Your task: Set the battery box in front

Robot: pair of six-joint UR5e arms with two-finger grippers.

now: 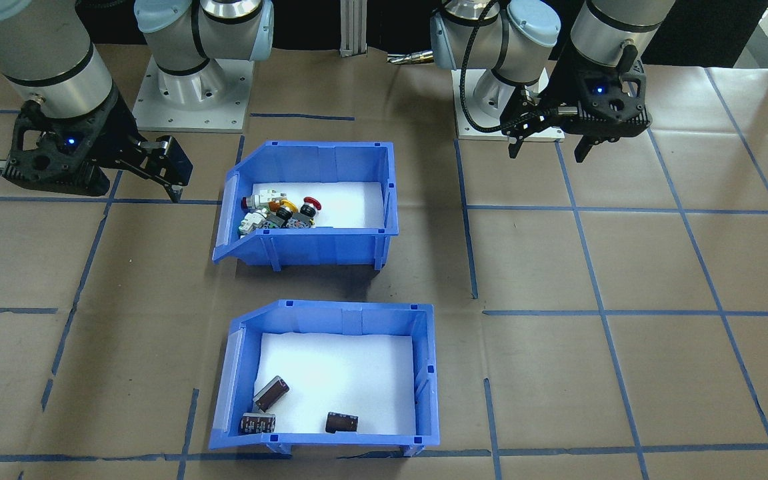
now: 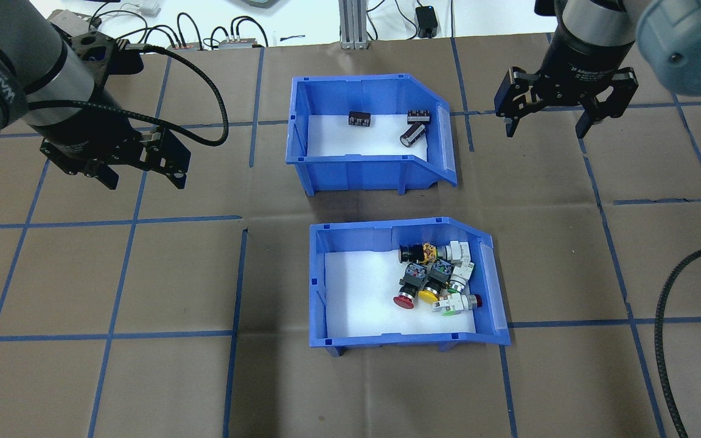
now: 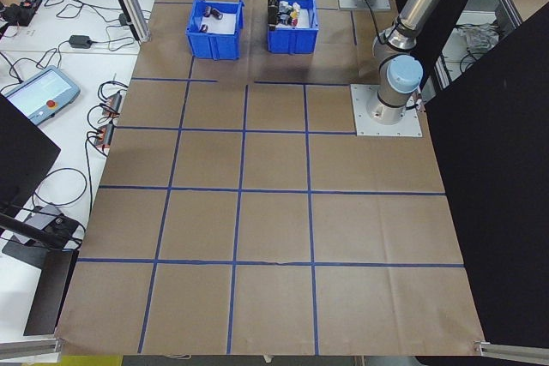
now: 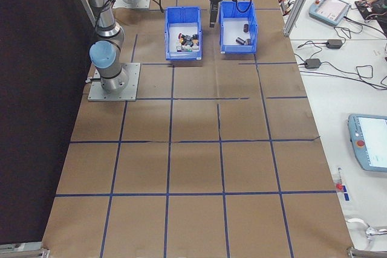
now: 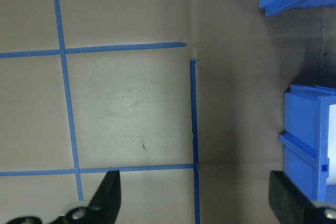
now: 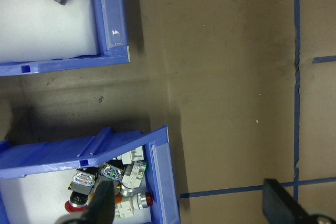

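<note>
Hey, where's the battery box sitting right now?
In the overhead view, the battery box sits on the far side of the table, just behind the switch box, between both hands.

I see the counter (image 3: 274, 212) covered in brown paper, marked into squares by blue tape lines (image 3: 240, 203). A white side bench (image 4: 357, 89) carries teach pendants (image 4: 370, 149), cables and power adapters. A black curtain (image 3: 506, 195) closes off the opposite side. Lighting is even.
</note>
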